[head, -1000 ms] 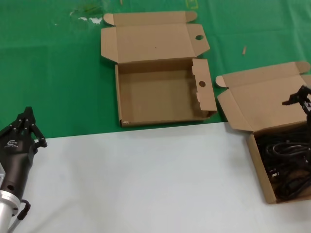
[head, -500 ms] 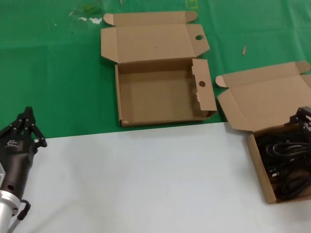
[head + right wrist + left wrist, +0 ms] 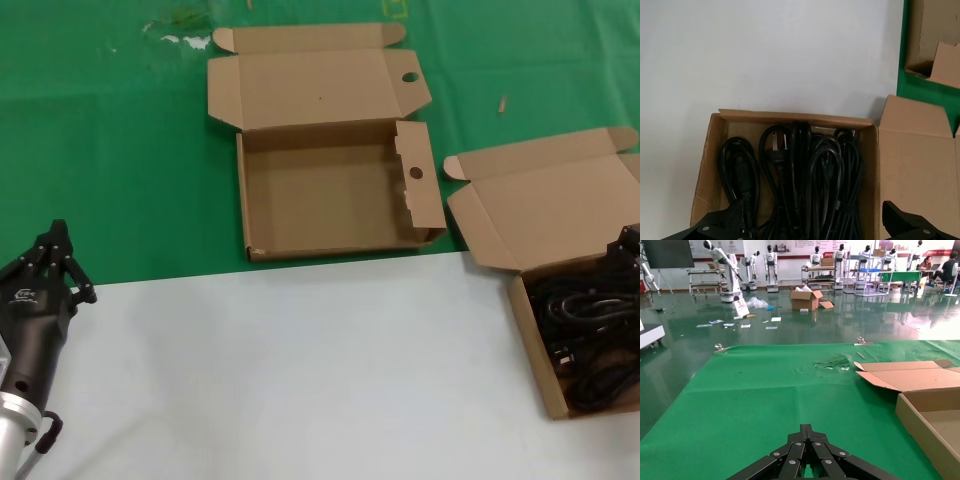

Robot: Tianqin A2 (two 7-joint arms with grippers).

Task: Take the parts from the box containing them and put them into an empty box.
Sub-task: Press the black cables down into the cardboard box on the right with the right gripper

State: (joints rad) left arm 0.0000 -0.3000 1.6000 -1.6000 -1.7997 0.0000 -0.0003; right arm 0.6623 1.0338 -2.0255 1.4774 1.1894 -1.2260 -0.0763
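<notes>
Several black cable bundles (image 3: 590, 335) lie in the plain-lidded cardboard box (image 3: 530, 330) at the right edge, also in the right wrist view (image 3: 805, 175), inside the box walls (image 3: 707, 165). The wide empty box (image 3: 330, 190) with round-holed flaps stands open on the green cloth at the back middle. My right gripper (image 3: 628, 248) hangs over the far end of the cable box, fingers (image 3: 722, 222) spread wide on either side of the bundles, holding nothing. My left gripper (image 3: 55, 255) is parked at the front left, shut and empty; it also shows in the left wrist view (image 3: 807, 432).
A green cloth (image 3: 100, 150) covers the far half of the table, a pale grey surface (image 3: 280, 370) the near half. The cable box's open lid (image 3: 545, 205) lies flat toward the back. The empty box's corner (image 3: 930, 420) shows in the left wrist view.
My right gripper has come down and toward the cable box, from above the lid to just over the cables. The left arm has not moved.
</notes>
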